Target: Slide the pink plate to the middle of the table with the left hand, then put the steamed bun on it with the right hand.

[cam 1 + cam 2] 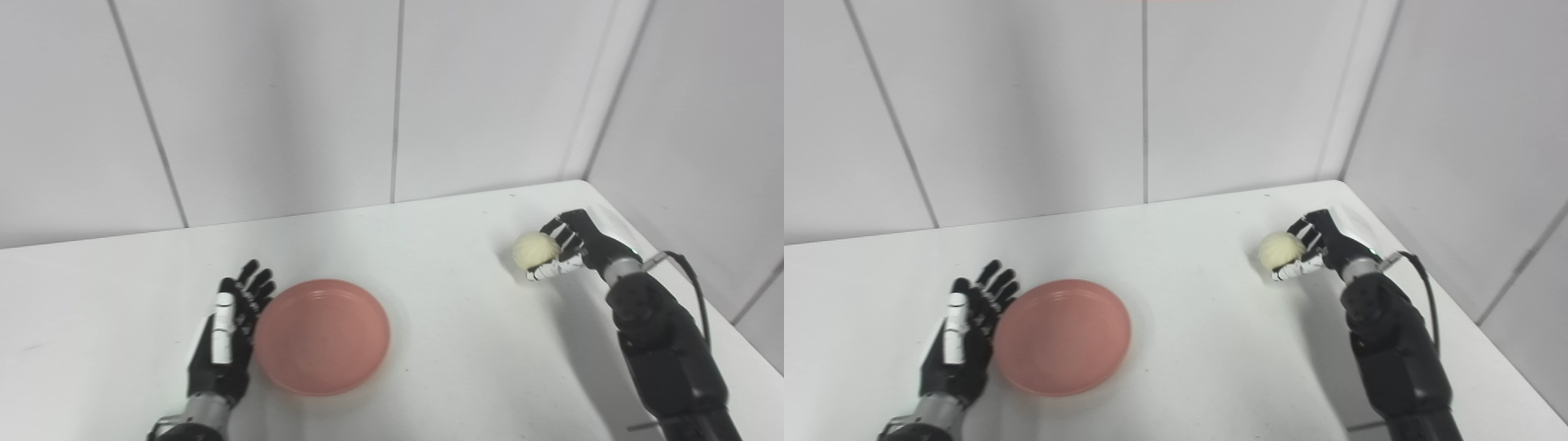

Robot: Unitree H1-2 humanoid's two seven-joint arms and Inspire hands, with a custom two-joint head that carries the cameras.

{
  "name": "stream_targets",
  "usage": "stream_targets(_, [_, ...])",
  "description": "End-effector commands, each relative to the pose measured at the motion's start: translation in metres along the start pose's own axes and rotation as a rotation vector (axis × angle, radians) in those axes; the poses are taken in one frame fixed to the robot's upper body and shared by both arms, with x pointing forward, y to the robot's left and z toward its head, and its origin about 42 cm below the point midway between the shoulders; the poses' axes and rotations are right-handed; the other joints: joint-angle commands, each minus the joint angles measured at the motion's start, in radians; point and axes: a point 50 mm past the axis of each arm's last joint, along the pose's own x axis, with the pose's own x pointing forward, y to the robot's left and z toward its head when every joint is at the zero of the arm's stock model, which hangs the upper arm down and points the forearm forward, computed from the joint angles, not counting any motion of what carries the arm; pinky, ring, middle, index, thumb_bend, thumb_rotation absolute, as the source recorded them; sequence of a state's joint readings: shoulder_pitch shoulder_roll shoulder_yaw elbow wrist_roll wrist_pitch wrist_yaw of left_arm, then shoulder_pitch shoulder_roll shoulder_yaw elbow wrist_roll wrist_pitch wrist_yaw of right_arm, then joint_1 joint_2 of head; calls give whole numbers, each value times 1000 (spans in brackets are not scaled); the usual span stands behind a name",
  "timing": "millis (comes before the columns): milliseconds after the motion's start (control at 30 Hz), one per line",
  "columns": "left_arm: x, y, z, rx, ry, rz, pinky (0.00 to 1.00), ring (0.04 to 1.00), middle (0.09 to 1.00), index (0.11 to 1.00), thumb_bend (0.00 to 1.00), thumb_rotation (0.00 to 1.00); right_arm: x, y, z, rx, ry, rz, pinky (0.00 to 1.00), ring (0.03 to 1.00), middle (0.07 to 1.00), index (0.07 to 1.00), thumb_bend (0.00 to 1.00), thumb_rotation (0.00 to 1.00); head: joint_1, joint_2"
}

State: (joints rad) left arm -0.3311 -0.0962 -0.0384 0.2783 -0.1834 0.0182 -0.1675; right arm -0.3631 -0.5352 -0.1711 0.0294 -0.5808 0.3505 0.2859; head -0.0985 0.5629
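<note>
Pink plate [322,336] lies bare beside the released left hand [228,340]; right hand [566,248] grasps the steamed bun [535,250].

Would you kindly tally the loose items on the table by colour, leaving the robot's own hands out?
Pink: 1, the pink plate.
Cream: 1, the steamed bun, held in the right hand.
Total: 2.
</note>
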Motion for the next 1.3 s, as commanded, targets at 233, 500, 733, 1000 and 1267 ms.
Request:
stream_targets(233, [6, -14, -6, -2, 1, -32, 984, 939, 927, 919, 618, 987, -16, -3, 57, 42, -298, -15, 299, 378, 458, 517, 522, 0, 78, -2])
stream_targets(500, [11, -20, -14, 10, -4, -27, 988, 941, 930, 921, 626, 975, -34, 26, 87, 110, -381, 18, 294, 367, 448, 517, 521, 0, 125, -9])
stream_targets(733, [11, -21, -18, 30, -1, -39, 980, 942, 931, 925, 649, 997, -45, 49, 102, 148, -437, 24, 318, 397, 450, 517, 521, 0, 106, -10])
stream_targets(1000, [8, -21, -20, 30, 1, -56, 967, 928, 919, 911, 660, 988, -54, 75, 118, 193, -548, -2, 302, 382, 430, 524, 518, 0, 78, -7])
stream_targets(1267, [5, -20, -19, 25, 18, -60, 967, 929, 917, 908, 653, 985, -63, 109, 132, 210, -597, -2, 247, 328, 400, 520, 514, 0, 42, -8])
